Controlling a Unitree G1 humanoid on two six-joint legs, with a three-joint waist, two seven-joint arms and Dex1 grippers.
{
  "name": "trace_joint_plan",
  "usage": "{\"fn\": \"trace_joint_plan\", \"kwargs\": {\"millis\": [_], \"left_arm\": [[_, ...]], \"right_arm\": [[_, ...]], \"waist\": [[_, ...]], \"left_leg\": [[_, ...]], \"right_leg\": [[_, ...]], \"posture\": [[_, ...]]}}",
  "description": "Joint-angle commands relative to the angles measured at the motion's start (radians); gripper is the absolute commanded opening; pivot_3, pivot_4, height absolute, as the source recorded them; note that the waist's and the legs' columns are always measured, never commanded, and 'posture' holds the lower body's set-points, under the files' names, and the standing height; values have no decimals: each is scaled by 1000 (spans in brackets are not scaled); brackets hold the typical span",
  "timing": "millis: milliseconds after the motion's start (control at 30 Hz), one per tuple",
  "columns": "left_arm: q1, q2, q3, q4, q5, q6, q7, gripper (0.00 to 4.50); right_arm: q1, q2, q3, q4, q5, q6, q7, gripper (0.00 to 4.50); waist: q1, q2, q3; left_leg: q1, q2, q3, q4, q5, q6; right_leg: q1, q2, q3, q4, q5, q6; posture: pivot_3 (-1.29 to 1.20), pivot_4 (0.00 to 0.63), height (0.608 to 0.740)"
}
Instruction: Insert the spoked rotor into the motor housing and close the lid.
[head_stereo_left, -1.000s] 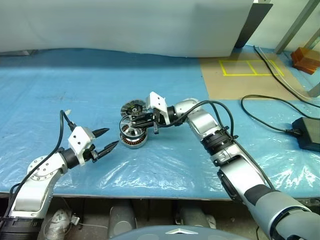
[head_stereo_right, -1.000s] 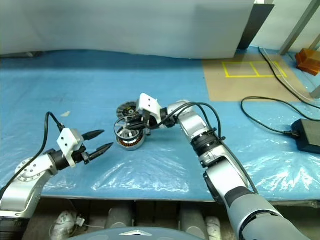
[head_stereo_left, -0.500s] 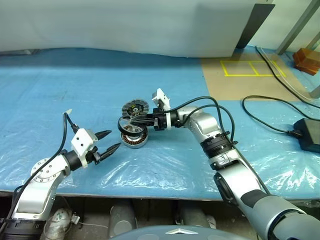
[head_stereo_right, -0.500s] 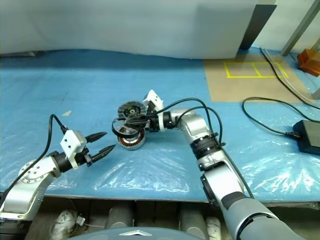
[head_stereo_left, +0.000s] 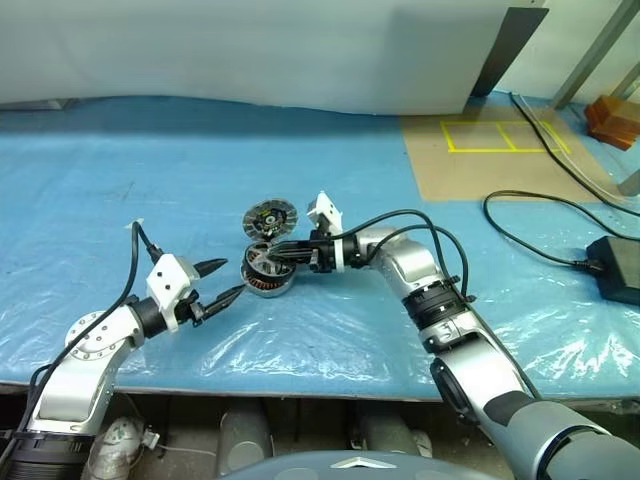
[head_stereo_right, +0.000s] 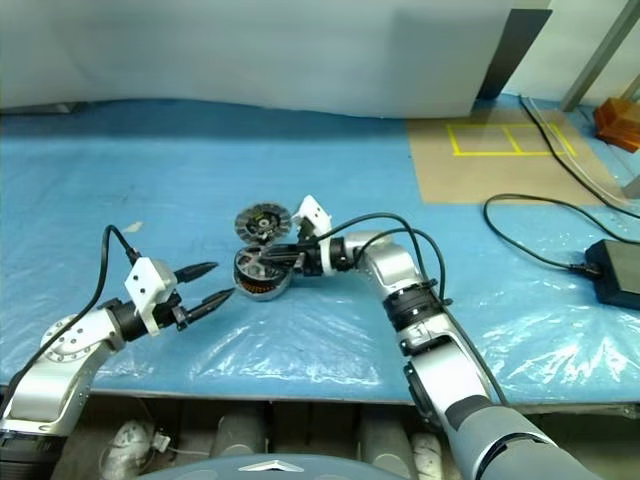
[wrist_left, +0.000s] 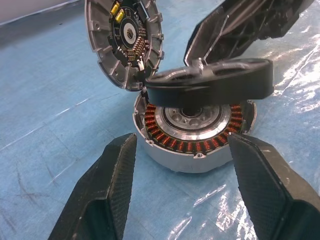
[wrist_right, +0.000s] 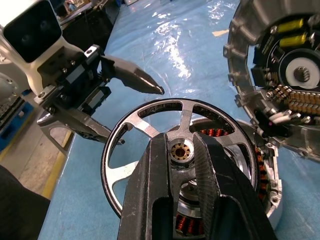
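The right claw (head_stereo_left: 285, 255), clamped on the black-rimmed wheel with silver spokes (wrist_right: 165, 150), holds it just above the round grey housing with copper windings (wrist_left: 195, 132) (left claw (head_stereo_left: 222, 281) apart, empty), so it should lower level and centred

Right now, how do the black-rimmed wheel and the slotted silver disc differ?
The wheel is held by the right gripper just above the copper-wound cup; the disc leans tilted against that cup. The wheel has open silver spokes; the disc's face carries electronic parts. Both are round.
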Motion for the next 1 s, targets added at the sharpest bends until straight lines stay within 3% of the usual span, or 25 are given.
{"fn": "trace_joint_plan", "kwargs": {"millis": [33, 400, 1000], "left_arm": [[-1, 1, -3, -18, 4, -9, -2, 3036], [-4, -9, -18, -4, 15, -22, 0, 3036], [-3, -21, -22, 6, 22, -36, -2, 3036]], "right_arm": [[-9, 9, -10, -11, 9, -16, -12, 257], [-32, 33, -41, -7, 21, -4, -58, 257], [23, 27, 29, -85, -30, -76, -74, 257]], "waist": [[0, 0, 0], [0, 0, 0], [-1, 0, 0]], "left_leg": [[0, 0, 0, 0, 0, 0], [0, 0, 0, 0, 0, 0], [0, 0, 0, 0, 0, 0]], "right_leg": [[0, 0, 0, 0, 0, 0], [0, 0, 0, 0, 0, 0], [0, 0, 0, 0, 0, 1]], "posture": [[0, 150, 740], [0, 150, 740], [0, 150, 740]]}}
